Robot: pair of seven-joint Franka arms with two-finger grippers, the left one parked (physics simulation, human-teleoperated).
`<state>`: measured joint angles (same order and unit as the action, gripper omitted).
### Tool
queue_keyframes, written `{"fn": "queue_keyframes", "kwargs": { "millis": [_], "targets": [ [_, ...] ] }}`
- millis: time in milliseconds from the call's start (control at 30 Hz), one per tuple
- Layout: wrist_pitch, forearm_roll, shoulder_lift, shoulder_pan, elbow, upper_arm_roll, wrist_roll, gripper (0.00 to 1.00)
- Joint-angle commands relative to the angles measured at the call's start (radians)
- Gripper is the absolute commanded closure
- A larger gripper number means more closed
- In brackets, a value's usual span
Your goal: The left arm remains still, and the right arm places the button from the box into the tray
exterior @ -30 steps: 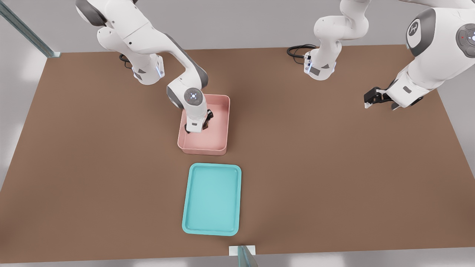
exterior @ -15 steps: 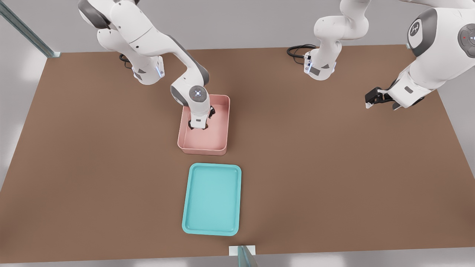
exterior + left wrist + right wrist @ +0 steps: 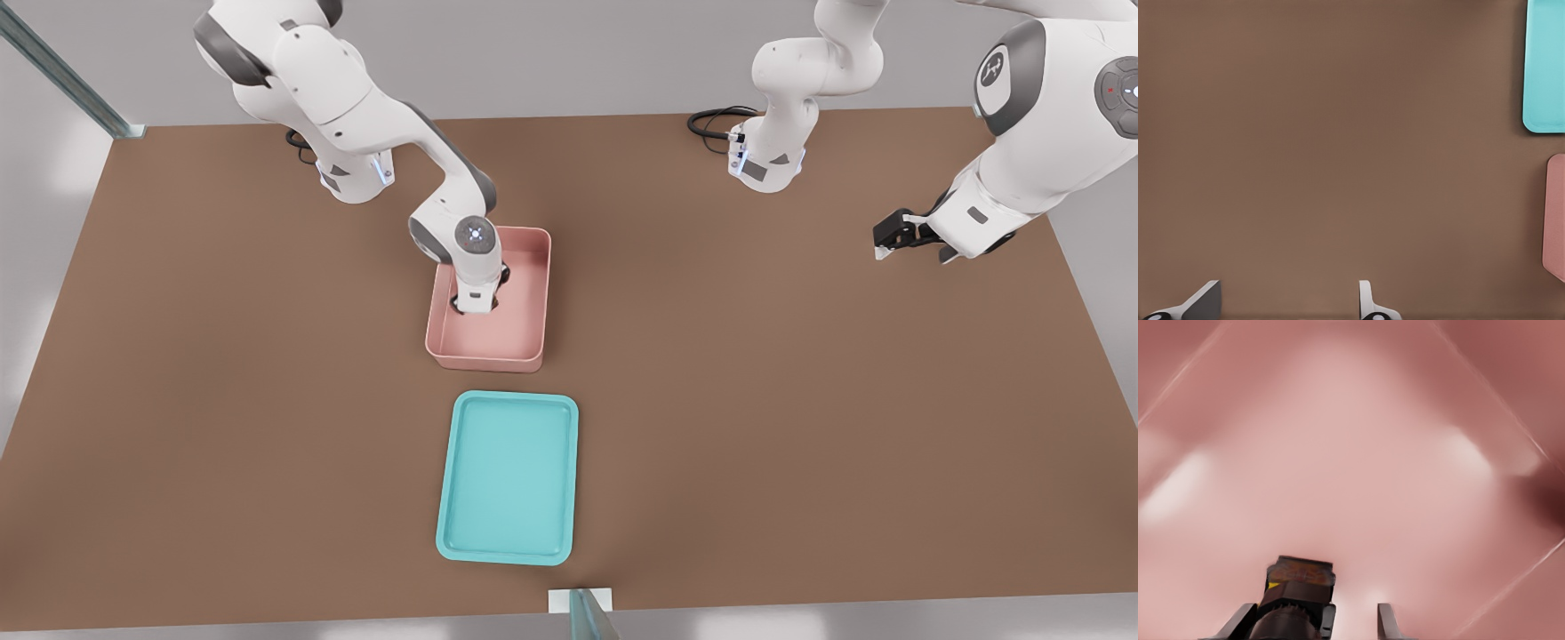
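Note:
The pink box stands on the brown table, with the turquoise tray just in front of it. My gripper reaches straight down inside the box, in its far part. In the right wrist view the gripper is open low over the pink floor, and the button sits between its fingers, tight against one finger and with a gap to the other finger. A bit of yellow shows on the button's dark body. In the front view my wrist hides the button.
The parked arm hovers over the table at the front view's right. A black cable lies at the table's back edge. The left wrist view catches corners of the tray and the box.
My wrist has moved toward the back of the box and sunk lower into it over the last second. The box and tray have not moved.

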<state>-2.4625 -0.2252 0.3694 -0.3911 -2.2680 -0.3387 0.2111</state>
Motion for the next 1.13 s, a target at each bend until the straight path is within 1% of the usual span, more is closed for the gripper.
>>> {"fn": "queue_keyframes", "kwargs": {
  "millis": [0,67,133,200,233,267,300,333,400,467,500,533,600,633,667,700,733,767,800,833,867,900,933,1033,1100],
  "targets": [
    [-0.009,-0.002,0.002,0.000,0.002,0.001,0.011,0.45],
    [-0.007,-0.003,0.002,0.001,0.004,0.004,0.011,0.49],
    [0.010,0.006,-0.001,0.012,0.036,0.004,0.013,0.49],
    [0.103,0.010,-0.018,0.014,0.094,0.003,0.010,0.49],
    [0.152,0.010,-0.069,0.026,0.104,0.001,0.002,0.49],
    [0.244,0.065,-0.116,0.044,0.151,0.000,-0.047,0.49],
    [0.307,0.130,-0.118,0.055,0.229,0.001,-0.088,0.49],
    [0.315,0.133,-0.110,0.063,0.288,0.003,-0.084,0.49],
    [0.316,0.139,-0.009,0.060,0.473,0.046,-0.079,0.49],
    [0.316,0.129,0.299,0.046,0.846,0.056,-0.056,0.48],
    [0.304,0.121,0.410,0.037,0.975,0.073,-0.056,0.48],
    [0.263,0.118,0.508,0.009,1.079,0.127,-0.059,0.47],
    [0.146,0.116,0.592,0.008,1.119,0.164,-0.067,0.46],
    [0.096,0.081,0.620,0.008,1.118,0.178,-0.070,0.46],
    [0.076,0.078,0.626,0.006,1.114,0.185,-0.073,0.44],
    [0.076,0.078,0.618,0.005,1.108,0.187,-0.076,0.17],
    [0.122,0.082,0.597,0.008,1.105,0.185,-0.076,0.00],
    [0.252,0.101,0.527,0.015,1.104,0.182,-0.087,0.00],
    [0.338,0.112,0.389,0.018,1.006,0.181,-0.087,0.00],
    [0.385,0.150,0.146,0.081,0.765,0.181,-0.078,0.00],
    [0.592,0.150,0.008,0.187,0.752,0.182,-0.076,0.00],
    [0.731,0.147,-0.104,0.325,0.763,0.181,-0.087,0.00],
    [0.859,0.150,-0.115,0.370,0.858,0.185,-0.088,0.00],
    [0.893,0.148,-0.098,0.370,0.929,0.207,-0.088,0.00],
    [0.930,0.150,-0.063,0.370,0.981,0.207,-0.088,0.00]
  ]
}}
